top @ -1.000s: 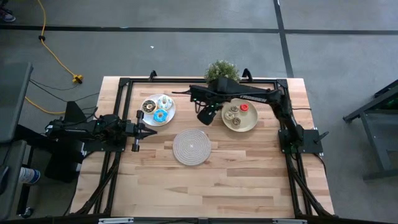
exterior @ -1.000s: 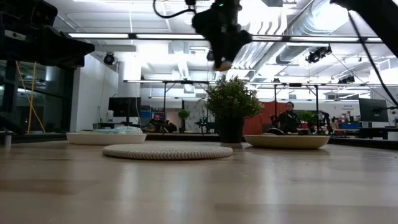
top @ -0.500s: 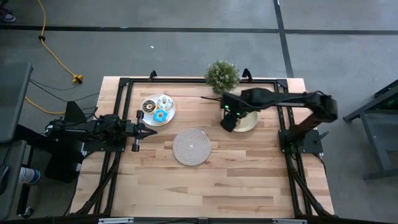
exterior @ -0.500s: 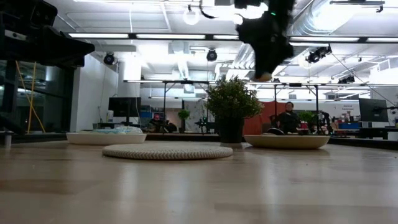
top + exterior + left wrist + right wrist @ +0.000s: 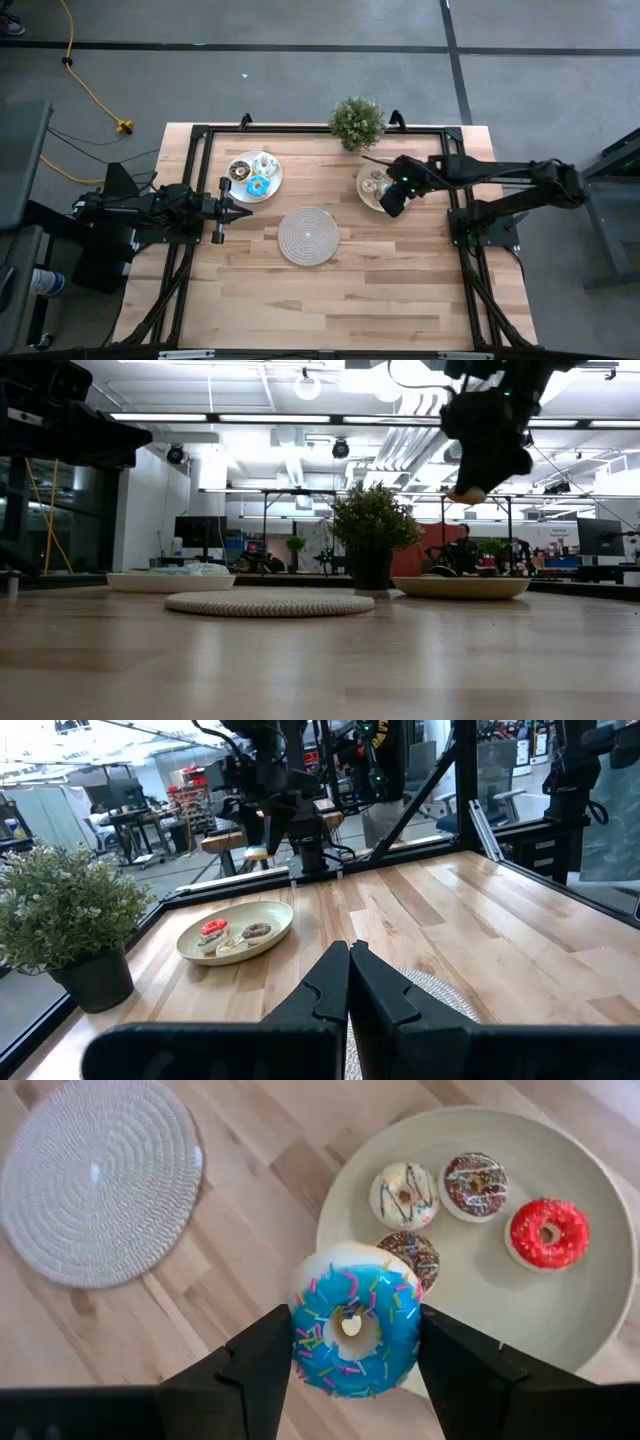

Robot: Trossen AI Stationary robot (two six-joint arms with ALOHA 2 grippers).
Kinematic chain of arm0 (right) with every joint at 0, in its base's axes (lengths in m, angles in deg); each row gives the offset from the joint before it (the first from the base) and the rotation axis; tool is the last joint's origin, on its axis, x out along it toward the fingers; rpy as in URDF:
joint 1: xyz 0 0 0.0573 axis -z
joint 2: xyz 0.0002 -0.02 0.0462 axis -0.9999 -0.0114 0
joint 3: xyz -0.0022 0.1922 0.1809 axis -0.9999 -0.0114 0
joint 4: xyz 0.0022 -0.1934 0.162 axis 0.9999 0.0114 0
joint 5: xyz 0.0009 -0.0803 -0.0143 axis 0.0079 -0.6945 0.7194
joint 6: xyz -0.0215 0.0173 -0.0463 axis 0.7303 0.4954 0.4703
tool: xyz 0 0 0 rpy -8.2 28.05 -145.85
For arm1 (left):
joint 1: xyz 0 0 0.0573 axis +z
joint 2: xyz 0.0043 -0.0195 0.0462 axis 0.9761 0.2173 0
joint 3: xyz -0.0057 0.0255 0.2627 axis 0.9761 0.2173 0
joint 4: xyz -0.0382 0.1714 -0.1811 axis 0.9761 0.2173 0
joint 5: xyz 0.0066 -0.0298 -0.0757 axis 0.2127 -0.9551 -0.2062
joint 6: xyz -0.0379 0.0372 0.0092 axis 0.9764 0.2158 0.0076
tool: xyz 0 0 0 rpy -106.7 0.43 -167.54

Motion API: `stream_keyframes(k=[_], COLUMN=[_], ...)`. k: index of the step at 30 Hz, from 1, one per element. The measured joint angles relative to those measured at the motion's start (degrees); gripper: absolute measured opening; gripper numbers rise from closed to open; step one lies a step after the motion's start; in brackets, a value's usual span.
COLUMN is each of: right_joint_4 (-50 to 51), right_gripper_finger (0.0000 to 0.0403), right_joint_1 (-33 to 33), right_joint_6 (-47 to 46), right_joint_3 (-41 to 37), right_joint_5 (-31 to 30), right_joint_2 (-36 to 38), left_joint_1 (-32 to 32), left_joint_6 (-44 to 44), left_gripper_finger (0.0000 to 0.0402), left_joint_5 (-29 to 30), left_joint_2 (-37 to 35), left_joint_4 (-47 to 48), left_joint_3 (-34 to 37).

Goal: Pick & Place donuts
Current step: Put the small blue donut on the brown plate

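My right gripper (image 5: 355, 1352) (image 5: 393, 203) hovers over the near-left part of the cream-yellow plate (image 5: 600, 1295) and is shut on a blue-iced donut with sprinkles (image 5: 355, 1320). On that plate lie a white donut (image 5: 404, 1195), a brown one (image 5: 474, 1184), a red one (image 5: 547, 1233) and a chocolate one (image 5: 415, 1255), partly hidden behind the held donut. The white plate (image 5: 236, 193) at the far left carries a blue donut (image 5: 258, 185) and two more. My left gripper (image 5: 245, 209) (image 5: 348, 955) waits shut just near of that white plate. My right gripper pinches the blue donut between its two fingers (image 5: 262, 1365), which sit on opposite sides of the ring's outer rim (image 5: 300, 1330). The fingers come from above, pointing down. The donut is lifted clear above the plate, iced face up, its tan underside (image 5: 465, 493) showing at the fingertips.
A round woven mat (image 5: 308, 236) lies at the table's middle. A potted plant (image 5: 357, 122) stands at the far edge between the two plates. Black frame rails run along the table's sides. Bare wood spreads across the near half.
My right gripper has carried the blue donut toward the table's right, from the gap between the two plates to a spot over the cream-yellow plate, sinking somewhat on the way. It has stayed shut on the donut.
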Motion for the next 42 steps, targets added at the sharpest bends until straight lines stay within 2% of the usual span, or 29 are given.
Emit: stream_keyframes(k=[8, 13, 20, 30, 42], right_joint_4=[-1.4, -1.6, -2.9, -8.7, -11.7], right_gripper_finger=[0.0195, 0.0195, 0.0195, 0.0195, 0.0195], right_joint_1=[3.8, 7.3, 9.8, 10.4, 10.5], right_joint_6=[-12.6, -12.2, -9.7, -8.1, -6.9], right_joint_3=[-9.9, -13.0, -13.3, -13.3, -13.3], right_joint_5=[0.1, -1.4, -6.1, -6.5, -5.2], right_joint_2=[6.5, 6.2, 1.5, -7.2, -13.9], left_joint_1=[0.0, 0.0, 0.0, 0.0, 0.0], left_joint_6=[0.0, 0.0, 0.0, 0.0, 0.0], left_gripper_finger=[0.0, 0.0, 0.0, 0.0, 0.0], left_joint_5=[0.0, 0.0, 0.0, 0.0, 0.0], left_joint_2=[0.0, 0.0, 0.0, 0.0, 0.0], left_joint_4=[0.0, 0.0, 0.0, 0.0, 0.0], left_joint_3=[0.0, 0.0, 0.0, 0.0, 0.0])
